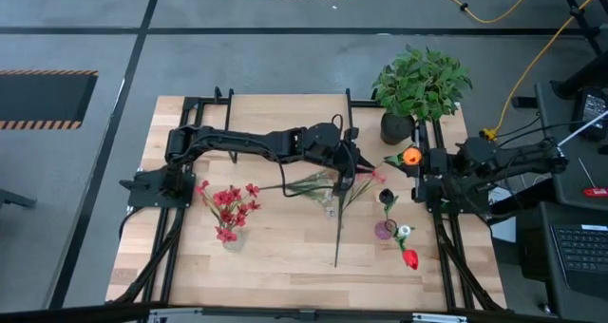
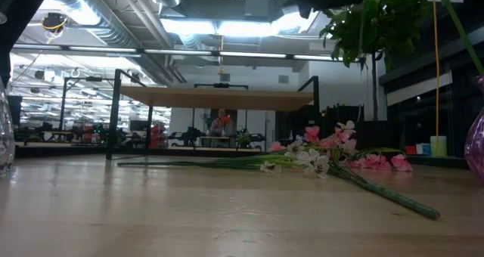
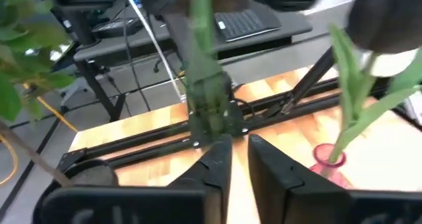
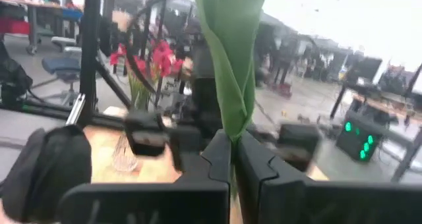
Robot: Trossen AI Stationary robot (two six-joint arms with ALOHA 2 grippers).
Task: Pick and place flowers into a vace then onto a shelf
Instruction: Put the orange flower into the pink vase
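At table's right edge, right gripper (image 4: 234,159) clamped on an orange flower's green stem (image 4: 232,66). Over mid-table, left gripper (image 3: 239,159) slightly parted beside the same stem (image 3: 206,72). Below the left gripper, loose flowers (image 1: 334,192) lying flat; red bunch (image 1: 231,206) standing in glass vase.

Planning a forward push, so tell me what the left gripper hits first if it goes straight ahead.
Probably the upright green flower stem just ahead of the left gripper; black metal rails lie behind. Depth is unclear.
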